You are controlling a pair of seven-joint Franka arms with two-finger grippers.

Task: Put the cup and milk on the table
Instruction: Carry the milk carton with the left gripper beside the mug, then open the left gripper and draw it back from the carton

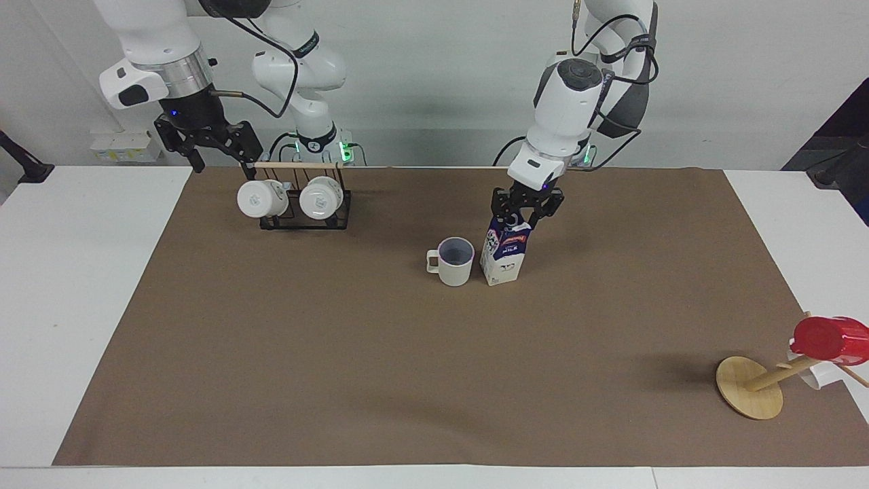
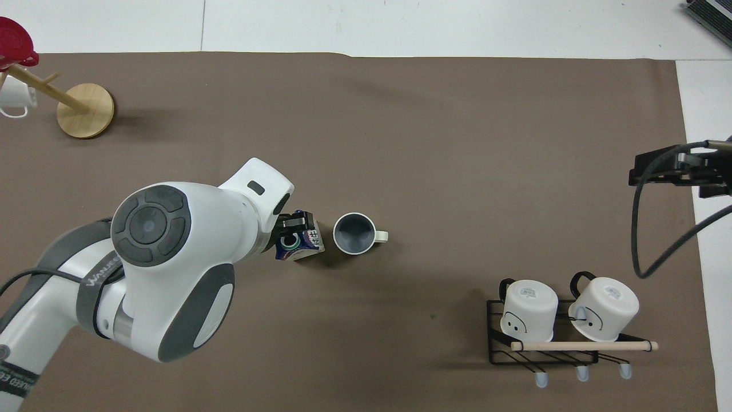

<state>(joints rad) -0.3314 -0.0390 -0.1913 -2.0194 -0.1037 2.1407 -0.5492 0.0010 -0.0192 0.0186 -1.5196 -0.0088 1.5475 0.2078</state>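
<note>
Brown-covered desk (image 1: 271, 353), milk (image 1: 504, 257) standing just beside the cup (image 1: 453, 261).
Left pincer (image 1: 523, 212) spread over the carton's top (just clear of it); right pincer (image 1: 204, 146) spread, waiting high, clear of the mug rack (image 1: 305, 204).

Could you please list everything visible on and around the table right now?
cup: one, cream with grey-blue inside, upright at mid-table.
milk carton: one, white and dark blue, standing beside the cup, toward the left arm's end.
white mugs: two, white, on their sides on the rack.
rack: one, black wire with a wooden bar, nearer the robots, toward the right arm's end.
red cup: one, hung on the wooden stand.
wooden stand: one, round base, at the left arm's end.
table: one, white with brown sheet.
left gripper: over the carton's top, fingers spread.
right gripper: waits high, clear of the rack.
</note>
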